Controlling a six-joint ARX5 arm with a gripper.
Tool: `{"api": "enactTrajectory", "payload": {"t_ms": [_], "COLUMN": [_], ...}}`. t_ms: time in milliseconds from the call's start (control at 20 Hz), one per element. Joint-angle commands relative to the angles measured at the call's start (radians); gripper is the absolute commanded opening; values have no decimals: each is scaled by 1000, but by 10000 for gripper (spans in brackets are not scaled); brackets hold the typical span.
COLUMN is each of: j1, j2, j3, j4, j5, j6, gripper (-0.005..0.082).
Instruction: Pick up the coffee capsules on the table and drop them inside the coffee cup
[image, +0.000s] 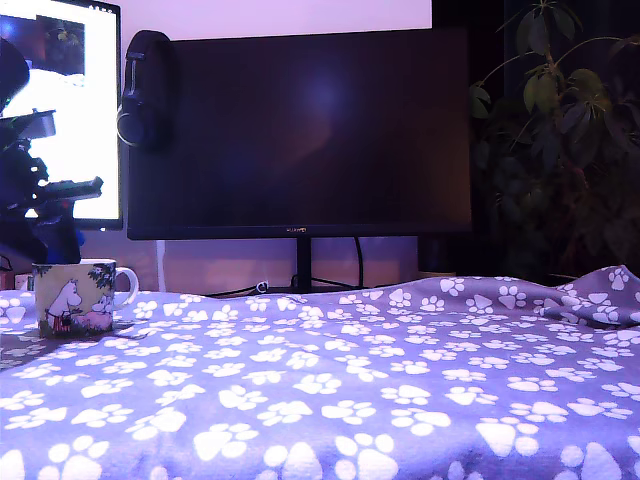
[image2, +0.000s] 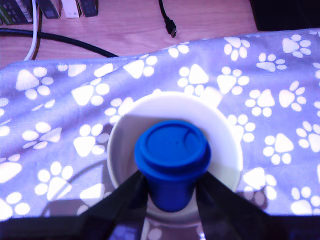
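Note:
A blue coffee capsule with a round lid hangs directly over the open mouth of the coffee cup, whose inside is white. My gripper is shut on the capsule's lower body, with one dark finger on each side. In the exterior view the coffee cup stands upright at the far left of the paw-print table, handle toward the exterior view's right. The arm is above it. The capsule is not clear in that view.
A large dark monitor stands behind the table with headphones hung on its corner, next to a lit screen. A plant is at the exterior view's right. Cables lie on bare wood past the cloth.

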Motion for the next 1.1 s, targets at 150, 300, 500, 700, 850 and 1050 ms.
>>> {"api": "enactTrajectory", "payload": {"t_ms": [150, 300, 500, 700, 850, 1050], "j1": [5, 5, 5, 5, 5, 5], "j2": [10, 10, 10, 10, 10, 10], "j3": [11, 11, 11, 11, 11, 11], "j4": [-10, -15, -21, -21, -21, -19], "j5": [4, 4, 3, 4, 4, 4], "j6": [-8, -9, -9, -8, -8, -4], "gripper": [96, 98, 335, 600, 600, 599]}}
